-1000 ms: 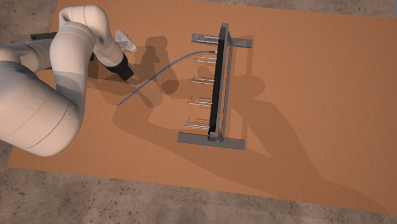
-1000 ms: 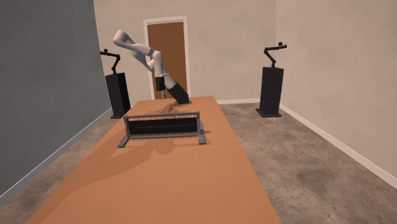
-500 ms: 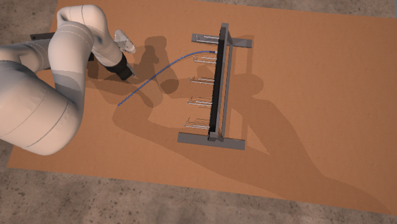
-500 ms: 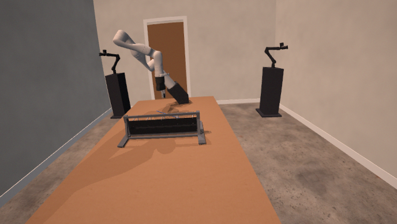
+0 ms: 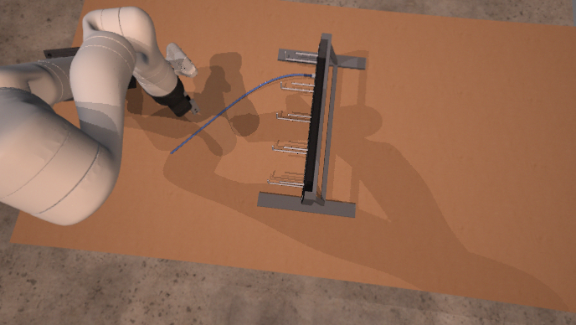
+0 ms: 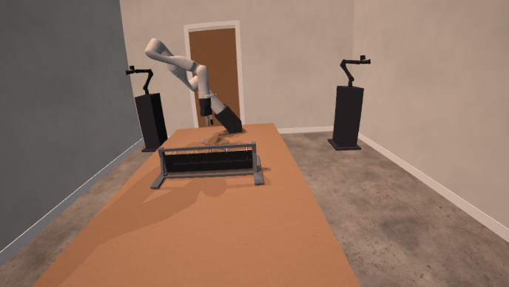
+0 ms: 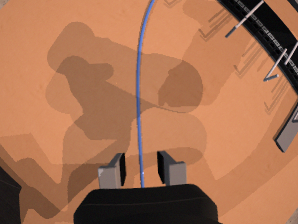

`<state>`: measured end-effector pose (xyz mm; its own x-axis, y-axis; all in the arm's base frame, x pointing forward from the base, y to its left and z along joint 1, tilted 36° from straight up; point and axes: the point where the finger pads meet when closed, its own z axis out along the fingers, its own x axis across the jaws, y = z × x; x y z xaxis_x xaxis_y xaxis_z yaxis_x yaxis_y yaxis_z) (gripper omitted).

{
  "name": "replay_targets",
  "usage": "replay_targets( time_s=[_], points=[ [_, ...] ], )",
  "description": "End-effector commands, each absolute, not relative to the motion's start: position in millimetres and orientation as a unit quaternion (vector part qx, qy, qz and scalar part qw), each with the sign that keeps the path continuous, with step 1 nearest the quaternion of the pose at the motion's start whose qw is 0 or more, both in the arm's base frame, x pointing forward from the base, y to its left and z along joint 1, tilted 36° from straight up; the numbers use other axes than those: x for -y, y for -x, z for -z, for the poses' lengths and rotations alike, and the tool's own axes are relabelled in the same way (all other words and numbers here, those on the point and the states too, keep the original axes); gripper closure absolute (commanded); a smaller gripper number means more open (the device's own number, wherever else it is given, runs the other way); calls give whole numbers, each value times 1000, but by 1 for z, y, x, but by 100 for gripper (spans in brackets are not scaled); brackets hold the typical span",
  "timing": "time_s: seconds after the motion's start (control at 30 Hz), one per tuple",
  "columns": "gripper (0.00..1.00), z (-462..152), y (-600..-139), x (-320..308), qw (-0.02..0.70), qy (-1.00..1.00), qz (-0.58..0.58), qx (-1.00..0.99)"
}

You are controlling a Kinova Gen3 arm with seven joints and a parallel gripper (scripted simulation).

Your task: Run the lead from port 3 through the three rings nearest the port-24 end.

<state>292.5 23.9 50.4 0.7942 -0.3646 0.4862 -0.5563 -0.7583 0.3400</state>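
A blue lead (image 5: 201, 130) (image 7: 139, 110) is plugged into the black patch panel (image 5: 314, 126) (image 7: 260, 19) near its port-1 end and curves away across the table, with its free end lying flat. It passes through none of the rings. The three rings nearest the port-24 end (image 5: 293, 117) (image 5: 289, 148) (image 5: 286, 182) are empty. My gripper (image 5: 195, 111) (image 6: 210, 122) (image 7: 141, 163) is open and empty. It hangs well above the table, over the lead towards its free end; in the wrist view the lead shows far below, between the fingers.
The grey rack (image 5: 324, 84) (image 6: 209, 162) stands upright on two flat feet near the middle of the orange table (image 5: 460, 126). Two more rings sit toward the port-1 end. My arm's base is at the table's end behind the lead. Camera stands are on the floor.
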Motion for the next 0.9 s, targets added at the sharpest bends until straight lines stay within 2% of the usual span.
replay_targets(
  time_s=[0.0, 0.87],
  points=[
    [33, -51, -293, -24, 240, -916, -200, 251],
    [33, -44, -295, -20, 240, -916, -200, 251]
  ],
)
